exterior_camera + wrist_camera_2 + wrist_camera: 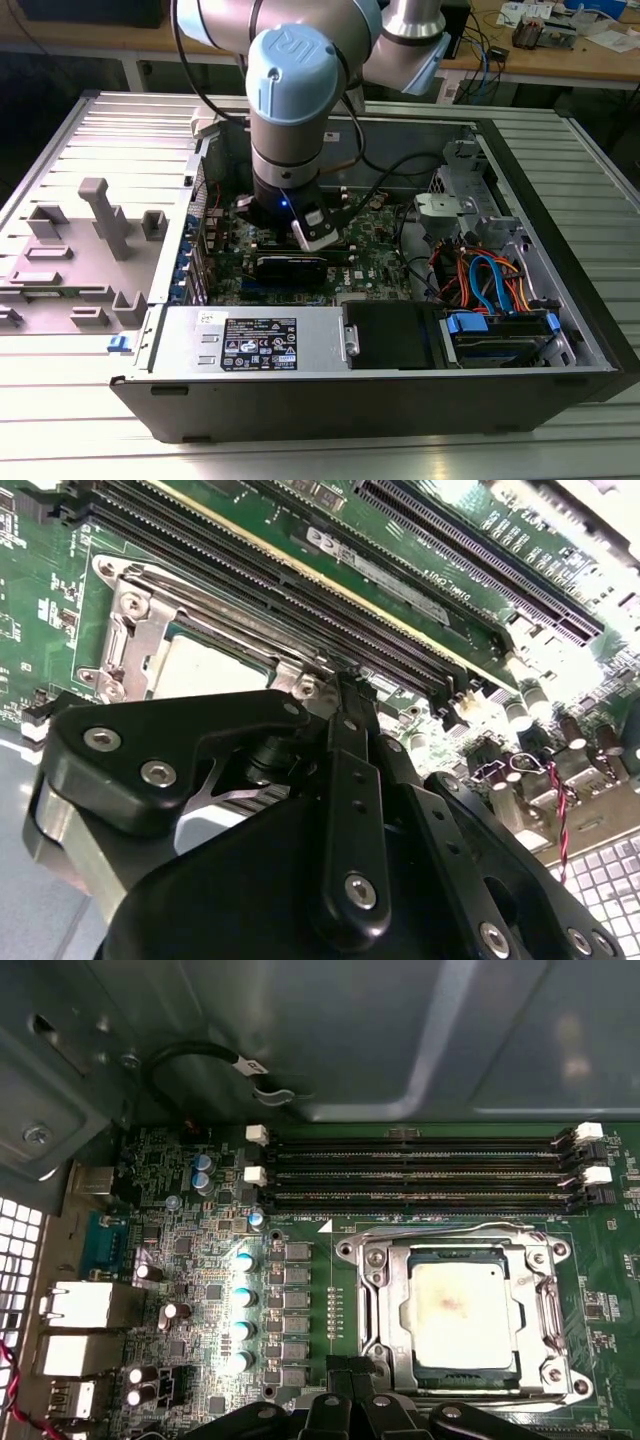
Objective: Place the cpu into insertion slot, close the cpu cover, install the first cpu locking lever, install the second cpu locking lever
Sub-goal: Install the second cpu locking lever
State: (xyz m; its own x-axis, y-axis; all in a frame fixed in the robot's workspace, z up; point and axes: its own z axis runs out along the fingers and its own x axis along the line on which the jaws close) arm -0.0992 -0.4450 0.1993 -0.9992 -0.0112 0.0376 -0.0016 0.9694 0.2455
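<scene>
The robot arm reaches down into the open computer case [560, 300], and its gripper [352, 1400] hangs just above the green board [200, 1290], close to the edge of the socket. The cpu [462, 1305] lies flat in its slot with its grey top showing, and the cpu cover [385, 1305] lies flat around it like a frame. The black fingers [345, 770] sit close together with nothing between them, and 4 long black memory slots [420, 1172] run just beside the socket.

Lab workshop — slatted aluminium table [90, 430], cluttered wooden workbench [560, 62]
</scene>
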